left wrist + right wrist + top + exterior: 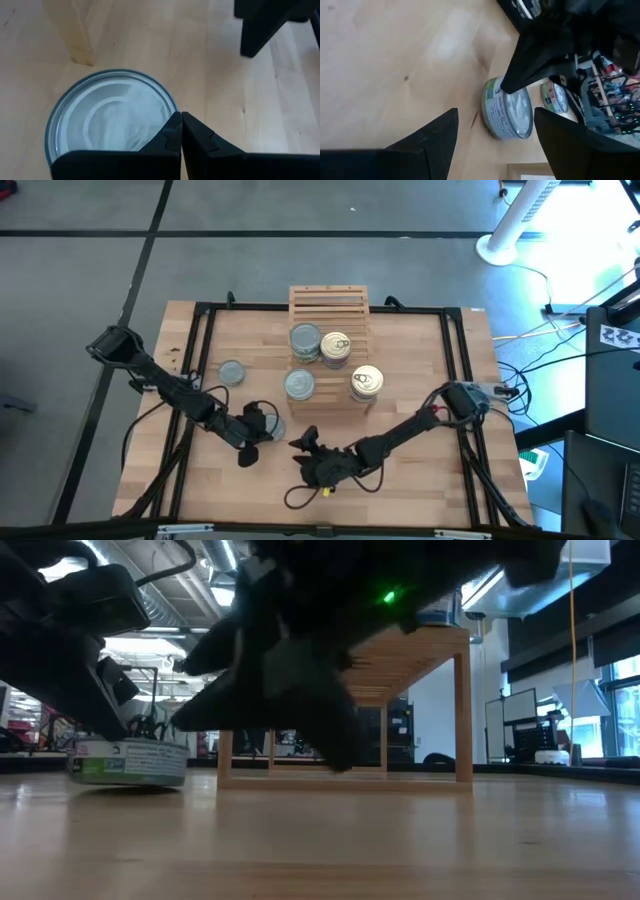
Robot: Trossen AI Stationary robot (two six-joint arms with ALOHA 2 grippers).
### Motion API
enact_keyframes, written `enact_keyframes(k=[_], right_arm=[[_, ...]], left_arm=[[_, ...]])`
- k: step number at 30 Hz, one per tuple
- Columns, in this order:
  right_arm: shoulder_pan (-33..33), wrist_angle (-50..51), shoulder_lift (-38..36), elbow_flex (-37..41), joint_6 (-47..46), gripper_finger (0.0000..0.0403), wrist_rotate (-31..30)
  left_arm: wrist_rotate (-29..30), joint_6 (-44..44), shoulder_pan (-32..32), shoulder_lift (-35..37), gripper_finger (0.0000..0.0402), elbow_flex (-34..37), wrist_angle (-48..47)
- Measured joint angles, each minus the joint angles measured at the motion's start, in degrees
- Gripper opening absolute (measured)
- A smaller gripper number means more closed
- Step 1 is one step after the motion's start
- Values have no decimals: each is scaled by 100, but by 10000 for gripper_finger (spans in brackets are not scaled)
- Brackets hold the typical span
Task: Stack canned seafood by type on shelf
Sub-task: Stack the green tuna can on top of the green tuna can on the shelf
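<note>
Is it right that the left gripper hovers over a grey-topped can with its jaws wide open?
Not quite. The left gripper is over the grey-topped can, but its jaws are shut, pressed together, as the left wrist view shows.

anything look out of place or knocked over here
The can at the left gripper is tilted, but nothing is spilled. Two grey-topped cans remain off the shelf: one alone on the table, another under the shut left gripper. The open right gripper hovers nearby.

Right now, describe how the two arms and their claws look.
Both arms are matte black, jointed, with black cables looping beside them. The left claw has two angular black fingers. The right claw has broad, wedge-shaped black fingers; a yellow spot shows near it from above.
</note>
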State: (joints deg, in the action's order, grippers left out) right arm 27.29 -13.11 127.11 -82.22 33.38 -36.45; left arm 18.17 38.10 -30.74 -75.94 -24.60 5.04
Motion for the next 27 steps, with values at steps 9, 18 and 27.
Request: enact_keyframes(k=[9,18,27], right_arm=[[-236,-344,251,-1,332,262,102],[-332,-433,251,-1,470,262,311],[-409,-467,296,-1,502,262,329]], left_arm=[[18,54,13,-88,0,-130,82],[28,103,13,-90,0,-170,280],[51,99,52,-90,0,-172,504]])
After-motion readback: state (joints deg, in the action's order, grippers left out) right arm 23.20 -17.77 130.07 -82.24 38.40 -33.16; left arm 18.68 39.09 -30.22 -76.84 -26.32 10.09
